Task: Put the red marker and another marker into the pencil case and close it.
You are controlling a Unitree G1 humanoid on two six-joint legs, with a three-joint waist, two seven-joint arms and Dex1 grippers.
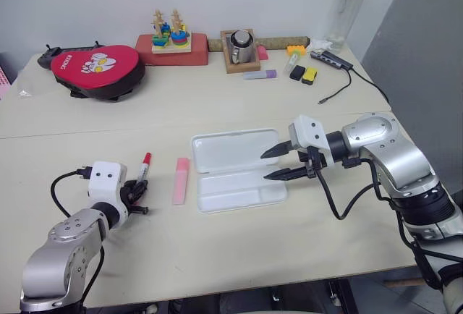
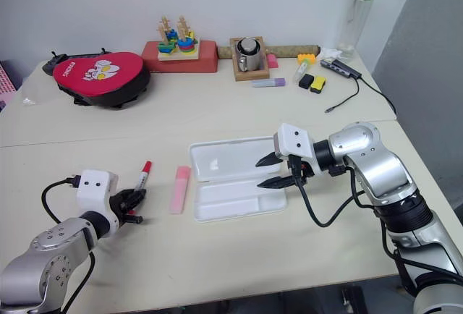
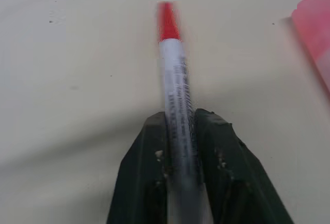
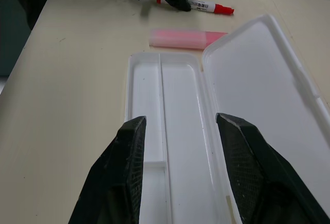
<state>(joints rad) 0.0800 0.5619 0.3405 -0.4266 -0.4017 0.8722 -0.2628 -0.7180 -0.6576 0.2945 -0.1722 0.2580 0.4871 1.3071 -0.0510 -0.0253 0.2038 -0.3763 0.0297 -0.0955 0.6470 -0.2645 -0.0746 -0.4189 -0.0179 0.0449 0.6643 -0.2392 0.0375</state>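
Left wrist view shows the left gripper (image 3: 180,131) with its jaws clamped on the white barrel of the red marker (image 3: 174,79), whose red cap points away from the wrist over the pale table (image 3: 77,53); a corner of the pink highlighter (image 3: 315,33) shows at the edge. From the head views, that gripper sits low at the near left of the table, the marker lying flat and pointing away from it, cap end towards the far side. Just to the right of the marker, and apart from it, the pink highlighter lies flat on the table with its long side running front to back, its darker cap at the far end. Right of the highlighter, close but not touching, the pencil case (image 1: 235,173) lies open: the lid is folded back on the far side and the shallow tray, split by a thin divider, faces up on the near side, with nothing in either half. The right gripper (image 1: 271,163) hovers over the right end of the case, pointing left, its jaws apart and holding nothing; in the right wrist view the two black fingers (image 4: 118,172) frame the empty tray. Along the far edge of the table stand a red pouch (image 1: 98,68), a wooden stacking toy (image 1: 170,35), a metal cup in a wooden tray (image 1: 239,46), a purple marker (image 1: 259,74) and a tall clear bottle (image 1: 349,6).
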